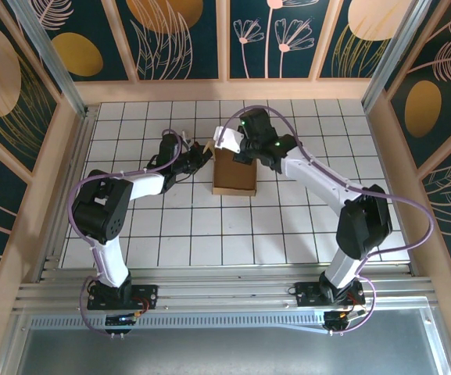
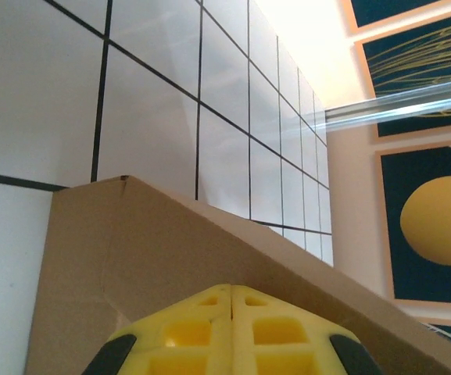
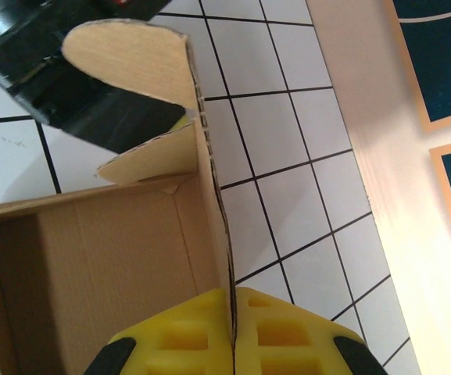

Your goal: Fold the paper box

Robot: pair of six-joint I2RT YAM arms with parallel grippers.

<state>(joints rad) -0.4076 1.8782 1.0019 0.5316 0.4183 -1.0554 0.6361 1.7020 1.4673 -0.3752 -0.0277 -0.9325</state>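
The paper box (image 1: 237, 176) is a brown cardboard tray with raised walls, standing on the white tiled table at centre back. My right gripper (image 3: 233, 291) is shut on the top edge of one side wall, and the box's open inside (image 3: 108, 250) lies to its left. A rounded flap (image 3: 127, 55) sticks up at the far end of that wall, and a second flap (image 3: 151, 156) leans inward below it. My left gripper (image 2: 231, 287) is shut with nothing between its fingers, its tips close against the outside of the box (image 2: 147, 242). From above it (image 1: 203, 152) sits at the box's far left corner.
Wooden frame walls (image 1: 225, 90) with painted panels enclose the table on three sides. An aluminium rail (image 1: 225, 293) runs along the near edge by the arm bases. Bare tiles (image 1: 233, 234) lie between the box and the bases.
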